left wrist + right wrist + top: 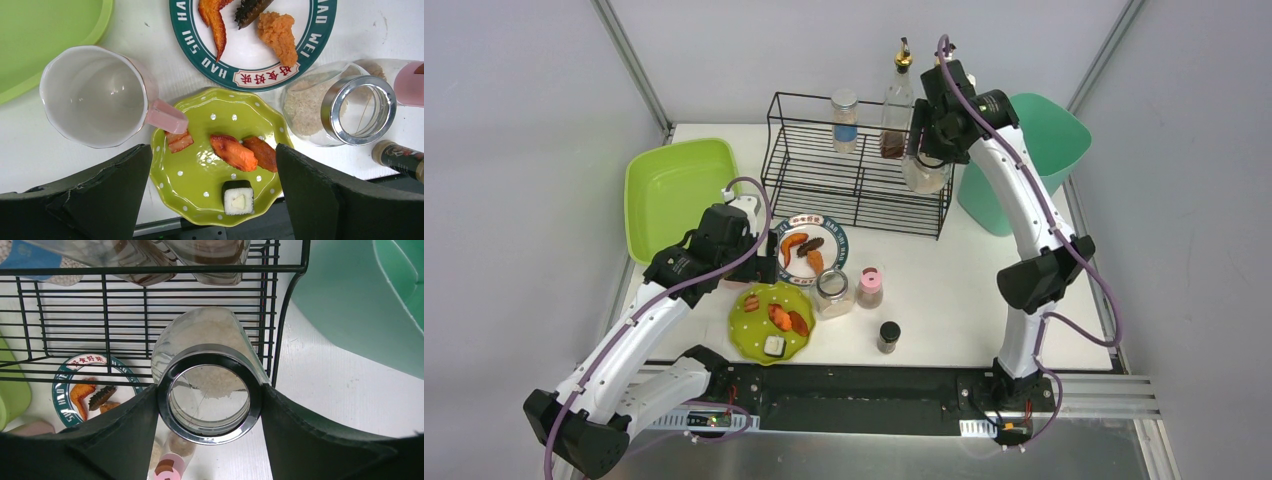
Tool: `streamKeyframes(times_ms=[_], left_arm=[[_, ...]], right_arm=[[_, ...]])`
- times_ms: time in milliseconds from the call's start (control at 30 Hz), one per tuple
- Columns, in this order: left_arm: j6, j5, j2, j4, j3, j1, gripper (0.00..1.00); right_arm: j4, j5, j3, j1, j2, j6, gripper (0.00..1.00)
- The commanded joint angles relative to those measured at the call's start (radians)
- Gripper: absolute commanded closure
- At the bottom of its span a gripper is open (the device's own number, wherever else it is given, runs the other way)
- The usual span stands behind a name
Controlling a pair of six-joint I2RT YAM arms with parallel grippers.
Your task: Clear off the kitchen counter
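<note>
Clearing barely begun: at one o'clock my right jaws clamp a glass jar (200, 335) over the rack (824, 190); left jaws gape above a green plate (200, 170) on the cluttered central counter surface (954, 290).

Bench (964, 270): a matt white top, faintly scuffed, is seen.
Wire rack (854, 190): thin metal rods, coated black, are shown.
Held jar (207, 335): clear glass is ringed by a polished metal collar.
Mug (95, 95): a glossy white glaze is shown inside.
Dotted plate (200, 170): a glossy green glaze is seen.
Tub (674, 190): smooth lime-green plastic is seen.
Left tool pads (100, 200): matt black, slightly rough surfaces are shown.
</note>
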Motion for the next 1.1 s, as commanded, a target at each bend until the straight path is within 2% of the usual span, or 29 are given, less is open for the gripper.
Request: streamKeyframes(times_ms=[0, 467, 600, 700, 1067], left_arm=[[-0.006, -0.014, 0.001, -0.003, -0.007, 0.003, 0.01], [-0.004, -0.013, 0.001, -0.003, -0.007, 0.003, 0.01], [-0.003, -0.012, 0.001, -0.003, -0.009, 0.003, 0.01], [-0.003, -0.011, 0.000, -0.003, -0.008, 0.003, 0.01], [-0.001, -0.011, 0.003, -0.003, -0.009, 0.003, 0.01]], right_arm=[[0.043, -0.011, 0.021, -0.004, 0.009, 0.014, 0.86], [0.000, -0.031, 0.045, -0.047, 0.100, 0.007, 0.69], [-0.001, -0.024, 0.045, -0.047, 0.109, 0.010, 0.47], [0.001, -0.025, 0.052, -0.047, 0.109, 0.016, 0.34], [0.003, -0.019, 0.059, -0.034, 0.041, 0.014, 0.15]])
